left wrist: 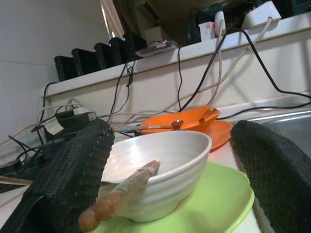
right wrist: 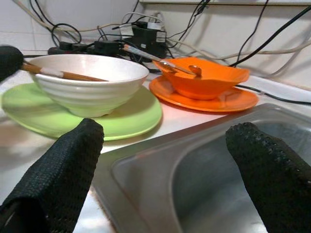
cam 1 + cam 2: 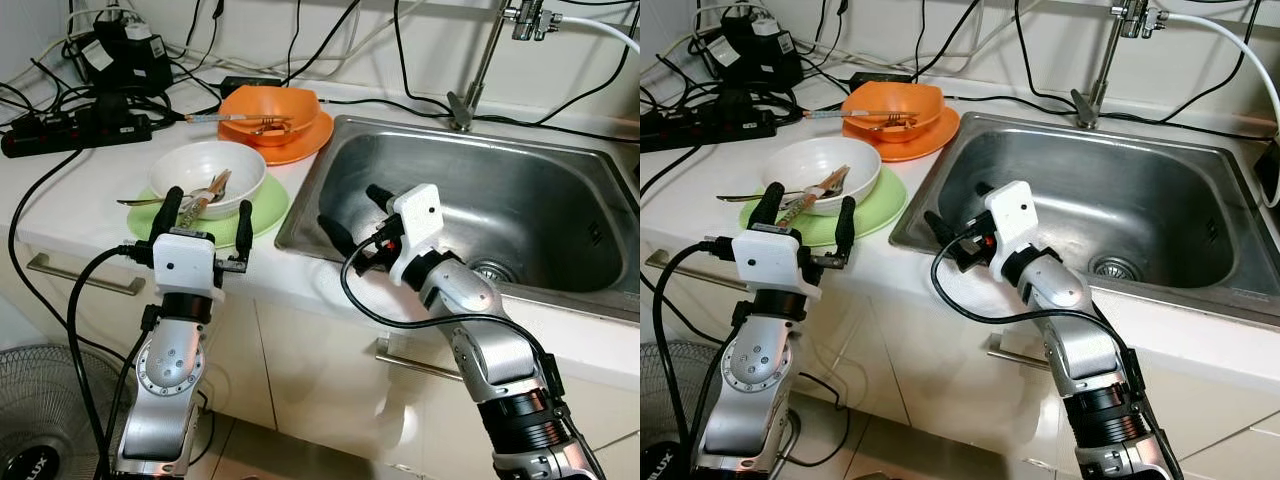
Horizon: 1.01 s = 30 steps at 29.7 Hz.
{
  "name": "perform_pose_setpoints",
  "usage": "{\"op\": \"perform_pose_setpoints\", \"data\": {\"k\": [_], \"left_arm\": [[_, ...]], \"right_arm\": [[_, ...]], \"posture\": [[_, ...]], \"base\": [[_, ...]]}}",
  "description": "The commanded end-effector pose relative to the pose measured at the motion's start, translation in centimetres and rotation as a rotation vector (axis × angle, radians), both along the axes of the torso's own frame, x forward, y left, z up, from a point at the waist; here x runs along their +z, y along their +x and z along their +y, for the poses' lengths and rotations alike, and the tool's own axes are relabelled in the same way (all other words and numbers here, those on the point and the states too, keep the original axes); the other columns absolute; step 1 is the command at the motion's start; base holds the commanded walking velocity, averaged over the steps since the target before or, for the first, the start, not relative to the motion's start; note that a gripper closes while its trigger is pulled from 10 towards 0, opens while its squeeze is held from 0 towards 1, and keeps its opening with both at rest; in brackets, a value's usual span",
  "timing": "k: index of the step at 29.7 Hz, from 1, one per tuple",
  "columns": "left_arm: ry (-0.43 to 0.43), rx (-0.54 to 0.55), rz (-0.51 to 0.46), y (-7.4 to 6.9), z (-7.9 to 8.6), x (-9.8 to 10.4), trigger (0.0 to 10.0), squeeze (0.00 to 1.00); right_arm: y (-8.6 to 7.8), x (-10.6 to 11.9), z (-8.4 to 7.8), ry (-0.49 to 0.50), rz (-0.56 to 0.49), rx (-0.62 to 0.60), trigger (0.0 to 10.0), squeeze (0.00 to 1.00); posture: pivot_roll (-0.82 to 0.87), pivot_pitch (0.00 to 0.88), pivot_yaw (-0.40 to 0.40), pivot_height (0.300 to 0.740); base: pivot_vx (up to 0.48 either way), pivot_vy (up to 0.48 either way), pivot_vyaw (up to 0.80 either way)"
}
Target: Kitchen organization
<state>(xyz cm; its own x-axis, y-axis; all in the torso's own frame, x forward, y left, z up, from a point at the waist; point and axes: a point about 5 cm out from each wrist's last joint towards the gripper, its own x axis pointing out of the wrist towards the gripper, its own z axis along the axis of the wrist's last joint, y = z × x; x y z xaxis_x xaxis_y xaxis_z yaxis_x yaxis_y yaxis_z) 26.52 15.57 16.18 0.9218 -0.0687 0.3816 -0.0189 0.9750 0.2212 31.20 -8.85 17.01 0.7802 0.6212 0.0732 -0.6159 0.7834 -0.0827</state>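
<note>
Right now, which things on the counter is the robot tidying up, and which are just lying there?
For the job:
white bowl with utensils, on the green plate
orange bowl on the orange plate
sink
left gripper, open, before the white bowl
right gripper, open, over the sink's edge

Just lying about:
power strip
cables
fan

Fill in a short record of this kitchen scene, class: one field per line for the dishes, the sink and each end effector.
white bowl: on green plate, utensils inside
orange bowl: on orange plate, utensils inside
sink: right of the dishes, basin bare
left end effector: open, at counter edge before the white bowl
right end effector: open, over the sink's left rim
power strip: on counter, back left
</note>
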Motion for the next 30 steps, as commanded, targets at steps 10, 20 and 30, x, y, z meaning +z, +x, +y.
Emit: {"op": "perform_pose_setpoints", "data": {"k": [10,20,30], "left_arm": [[0.092,0.028,0.002,0.9,1.2,-0.5,10.0,0.0],[0.102,0.025,0.013,1.1,1.4,-1.1,10.0,0.0],[0.103,0.007,0.002,1.3,1.3,-1.2,0.0,0.0]], "right_arm": [[-0.4,-0.2,-0.2,0.001,0.063,0.087,10.0,0.0],[-1.4,-0.7,0.4,-0.005,0.077,0.167,10.0,0.0],[-1.0,-0.1,0.1,0.035,0.052,0.127,10.0,0.0]], "posture": [[-0.07,0.0,0.005,0.74],[-0.08,0.0,0.007,0.74],[-0.08,0.0,0.008,0.74]], "base": [[0.0,0.0,0.0],[0.0,0.0,0.0],[0.0,0.0,0.0]]}}
